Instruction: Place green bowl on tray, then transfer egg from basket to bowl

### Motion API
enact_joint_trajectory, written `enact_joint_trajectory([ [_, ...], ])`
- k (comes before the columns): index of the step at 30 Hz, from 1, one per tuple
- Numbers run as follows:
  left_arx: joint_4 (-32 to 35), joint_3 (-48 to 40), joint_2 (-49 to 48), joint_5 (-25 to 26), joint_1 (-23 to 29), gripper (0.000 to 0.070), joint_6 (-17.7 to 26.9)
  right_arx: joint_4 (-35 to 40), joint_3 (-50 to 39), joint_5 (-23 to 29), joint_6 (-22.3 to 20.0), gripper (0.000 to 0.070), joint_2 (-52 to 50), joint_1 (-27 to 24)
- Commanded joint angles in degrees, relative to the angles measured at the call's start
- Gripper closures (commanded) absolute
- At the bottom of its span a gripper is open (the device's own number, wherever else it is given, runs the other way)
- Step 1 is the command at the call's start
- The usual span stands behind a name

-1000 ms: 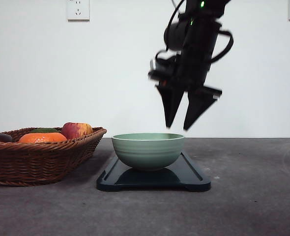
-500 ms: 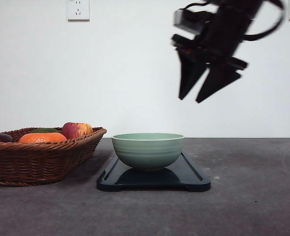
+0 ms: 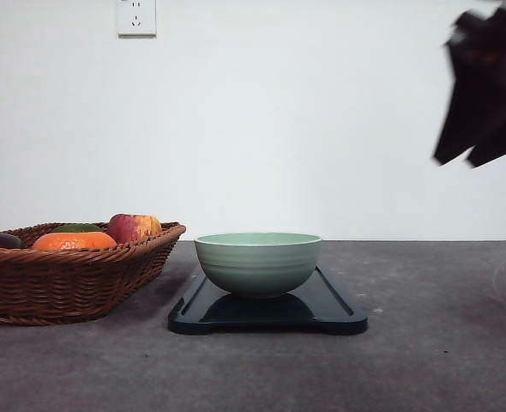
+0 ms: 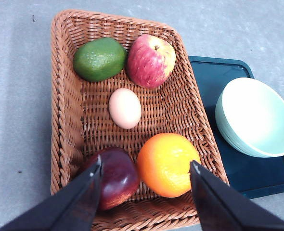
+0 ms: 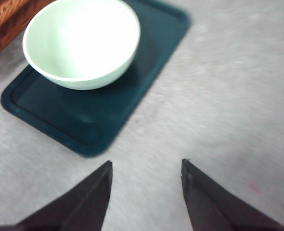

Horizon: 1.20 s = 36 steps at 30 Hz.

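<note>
**Bowl seated on the tray; the egg waits in the basket**

The left gripper (image 4: 144, 192) hangs above the basket (image 4: 65, 120) with its fingers half open and nothing between them, too narrow to straddle both the orange (image 4: 168, 163) and the dark red fruit (image 4: 114, 177) below. Past them, near the basket's middle, the egg (image 4: 125, 108) lies on its side on the weave, apart from the apple (image 4: 150, 60) and the green fruit (image 4: 99, 58) at the far end.

The egg looks light, smooth and brittle, likely to slip or crack under a hard pinch. A gentle closing across its short middle seems safest, with the fingers coming straight down into the free space around it.

The right gripper (image 5: 147, 192) is also parted and empty, held high over bare table (image 5: 228, 96) beside the tray (image 5: 132, 110).

The green bowl (image 3: 258, 263) sits upright on the tray, nearer the basket end, empty inside.
</note>
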Motion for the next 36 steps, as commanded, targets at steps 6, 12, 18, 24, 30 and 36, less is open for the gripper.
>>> enact_joint_trajectory([
  [6,0.0,1.3,0.7,0.3,-0.4,0.0349,0.4,-0.5,-0.3,2.4,1.0,0.0428,-7.7,-1.0],
  [12,-4.8,4.7,5.1,0.3,-2.1,0.0347,0.8,-0.1,-0.3,2.3,1.0,0.0428,-8.4,-1.2],
  [18,-7.7,11.6,14.2,-2.8,-4.7,0.0348,0.8,-0.2,-0.3,2.3,1.0,0.0428,-8.4,-1.2],
  [24,-12.3,20.7,25.1,-10.4,-8.3,0.0348,0.8,-0.3,-0.3,2.4,1.0,0.0428,-8.4,-1.2],
  [30,-12.5,28.9,35.4,-15.1,-10.8,0.0343,0.3,-0.7,-0.3,2.4,1.0,0.0428,-8.4,-1.2],
  [36,-11.7,33.7,43.9,-15.9,-11.8,0.0319,-3.2,-1.2,-0.3,3.9,1.3,0.0428,-8.4,-1.2],
])
